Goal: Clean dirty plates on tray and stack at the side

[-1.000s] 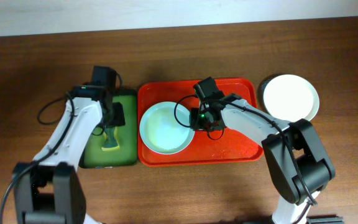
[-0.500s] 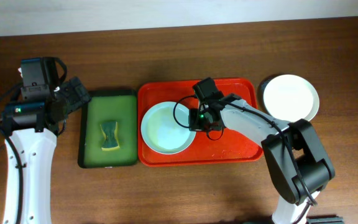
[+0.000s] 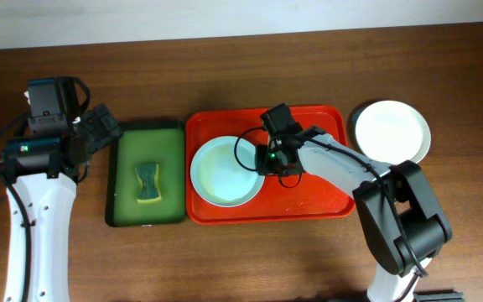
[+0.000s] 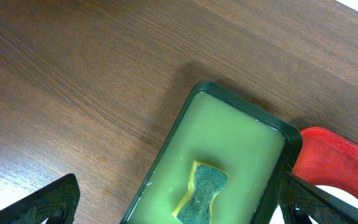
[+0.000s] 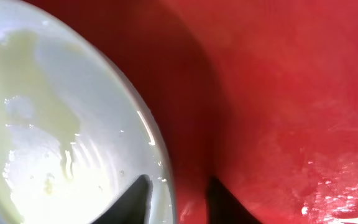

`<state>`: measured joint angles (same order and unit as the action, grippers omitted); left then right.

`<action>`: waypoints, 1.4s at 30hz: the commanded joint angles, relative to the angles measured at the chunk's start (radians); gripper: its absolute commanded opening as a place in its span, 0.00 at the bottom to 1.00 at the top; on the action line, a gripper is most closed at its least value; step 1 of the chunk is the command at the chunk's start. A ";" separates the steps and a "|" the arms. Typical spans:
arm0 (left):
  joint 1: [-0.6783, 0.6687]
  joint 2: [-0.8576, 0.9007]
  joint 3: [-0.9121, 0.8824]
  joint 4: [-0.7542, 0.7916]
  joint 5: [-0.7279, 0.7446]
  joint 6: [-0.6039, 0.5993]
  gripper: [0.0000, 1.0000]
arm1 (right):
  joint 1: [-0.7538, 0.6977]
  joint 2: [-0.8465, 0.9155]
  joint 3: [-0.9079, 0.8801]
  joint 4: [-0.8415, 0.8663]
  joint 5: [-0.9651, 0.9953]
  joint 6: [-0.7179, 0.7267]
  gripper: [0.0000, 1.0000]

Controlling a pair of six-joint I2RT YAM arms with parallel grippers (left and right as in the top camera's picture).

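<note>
A pale mint-blue plate (image 3: 220, 174) with faint yellow smears lies in the left half of the red tray (image 3: 317, 197). My right gripper (image 3: 269, 159) is partly open at the plate's right rim. In the right wrist view one finger lies on the plate (image 5: 55, 124), the other over the tray floor (image 5: 278, 93), with the gripper (image 5: 178, 200) astride the rim. A white plate (image 3: 391, 130) lies on the table right of the tray. My left gripper (image 3: 99, 134) is open and empty, left of the green tray.
A dark green tray (image 3: 168, 155) with a yellow-green sponge (image 3: 148, 183) stands left of the red tray. It shows in the left wrist view (image 4: 241, 137) with the sponge (image 4: 205, 186) between the open left gripper's (image 4: 179, 211) fingers. Bare wooden table (image 3: 250, 252) lies around.
My left arm has swung from over the green tray out to the left, leaving the sponge in that tray. The right gripper and plate have barely moved.
</note>
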<state>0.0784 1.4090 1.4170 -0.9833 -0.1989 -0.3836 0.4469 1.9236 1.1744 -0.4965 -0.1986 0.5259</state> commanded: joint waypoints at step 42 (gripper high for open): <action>0.004 -0.014 0.007 0.001 -0.004 -0.009 0.99 | 0.354 0.063 0.420 0.124 0.681 -0.153 0.04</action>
<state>0.0780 1.4090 1.4170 -0.9836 -0.1989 -0.3866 0.7776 1.9892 1.5696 -0.4240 0.3202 0.4870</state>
